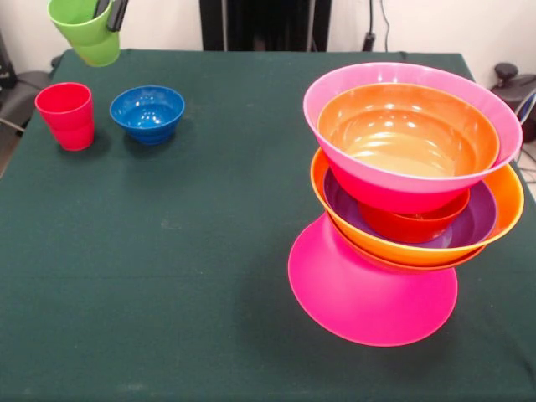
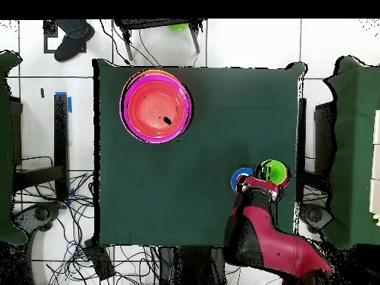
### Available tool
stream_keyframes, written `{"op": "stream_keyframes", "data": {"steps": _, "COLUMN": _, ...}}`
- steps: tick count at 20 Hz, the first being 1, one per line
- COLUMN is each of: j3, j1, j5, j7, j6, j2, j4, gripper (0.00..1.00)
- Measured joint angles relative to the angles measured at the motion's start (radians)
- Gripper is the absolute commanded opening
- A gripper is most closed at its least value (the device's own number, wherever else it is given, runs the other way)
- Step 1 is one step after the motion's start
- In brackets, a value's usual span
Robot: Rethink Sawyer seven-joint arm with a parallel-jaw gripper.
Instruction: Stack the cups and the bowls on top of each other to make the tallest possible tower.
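My gripper (image 1: 109, 15) is shut on the rim of the lime green cup (image 1: 84, 35) and holds it tilted above the table's far left corner. The red cup (image 1: 67, 115) stands upright below it, with the small blue bowl (image 1: 148, 113) beside it. The tower (image 1: 402, 209) stands at the right: an upturned hot pink bowl (image 1: 373, 293) as base, then a large orange bowl (image 1: 505, 197), a purple bowl (image 1: 479, 222), a small red-orange bowl (image 1: 414, 226), a hot pink bowl (image 1: 394, 188) and an orange bowl (image 1: 408, 134) nested on top. In the overhead view the green cup (image 2: 275, 171) and the blue bowl (image 2: 240, 178) flank my arm (image 2: 260, 223), and the tower (image 2: 154, 105) is far from them.
The table has a dark green cloth (image 1: 209, 251). A person's shoe (image 2: 74, 41) shows on the floor beyond the table's far corner. Cables (image 2: 82, 245) lie on the floor beside the robot's base.
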Motion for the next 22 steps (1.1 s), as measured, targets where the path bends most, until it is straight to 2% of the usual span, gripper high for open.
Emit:
{"op": "stream_keyframes", "data": {"steps": 4, "j3": -0.002, "j1": -0.026, "j5": 0.0, "j7": 0.013, "j6": -0.032, "j2": -0.001, "j4": 0.005, "gripper": 0.0}}
{"op": "stream_keyframes", "data": {"steps": 7, "j3": -0.016, "j1": -0.048, "j5": 0.0, "j7": 0.031, "j6": -0.108, "j2": 0.014, "j4": 0.007, "gripper": 0.0}}
{"op": "stream_keyframes", "data": {"steps": 8, "j3": -0.029, "j1": -0.056, "j5": 0.0, "j7": 0.041, "j6": -0.168, "j2": 0.03, "j4": 0.008, "gripper": 0.0}}
{"op": "stream_keyframes", "data": {"steps": 12, "j3": -0.049, "j1": -0.067, "j5": 0.0, "j7": 0.054, "j6": -0.26, "j2": 0.06, "j4": 0.012, "gripper": 0.0}}
{"op": "stream_keyframes", "data": {"steps": 22, "j3": -0.092, "j1": -0.071, "j5": 0.001, "j7": 0.076, "j6": -0.407, "j2": 0.158, "j4": 0.021, "gripper": 0.0}}
